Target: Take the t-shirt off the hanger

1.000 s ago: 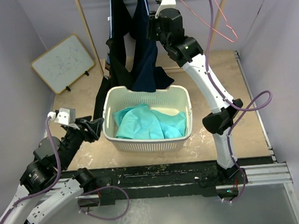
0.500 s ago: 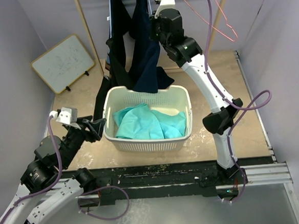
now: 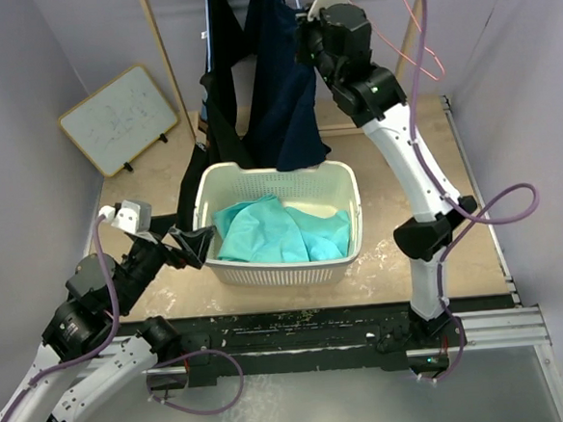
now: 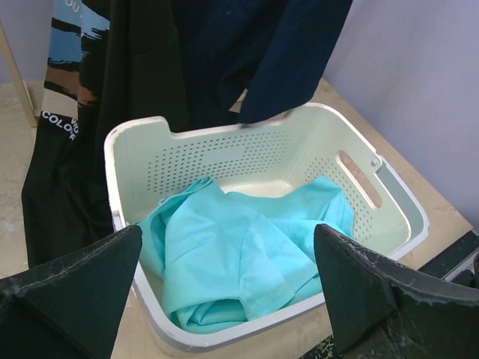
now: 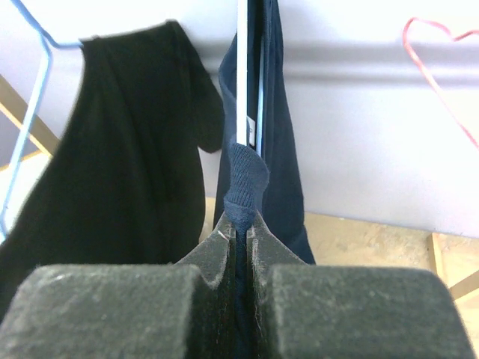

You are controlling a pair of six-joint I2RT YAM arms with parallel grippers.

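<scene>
The navy t-shirt (image 3: 288, 95) hangs from the rail at the back, its hem just over the basket's far rim. My right gripper (image 3: 309, 24) is high up beside it, shut on a fold of its navy fabric (image 5: 243, 176). In the right wrist view the right gripper (image 5: 238, 224) pinches that fold under a thin white and blue hanger (image 5: 242, 82). My left gripper (image 3: 192, 241) is open at the basket's left side. The left wrist view shows the left gripper (image 4: 228, 250) with nothing between its fingers (image 4: 71, 295), and the navy hem (image 4: 277, 67) ahead.
A cream laundry basket (image 3: 351, 206) holds a teal garment (image 3: 278, 231). A black printed shirt (image 3: 220, 90) hangs on a blue hanger (image 5: 30, 45) left of the navy one. Empty pink hangers (image 3: 415, 47) hang at the right. A whiteboard (image 3: 118, 118) leans at the back left.
My right gripper shut on the navy t-shirt and rose up and to the right, lifting the fabric. My left gripper opened wide and shifted right toward the basket.
</scene>
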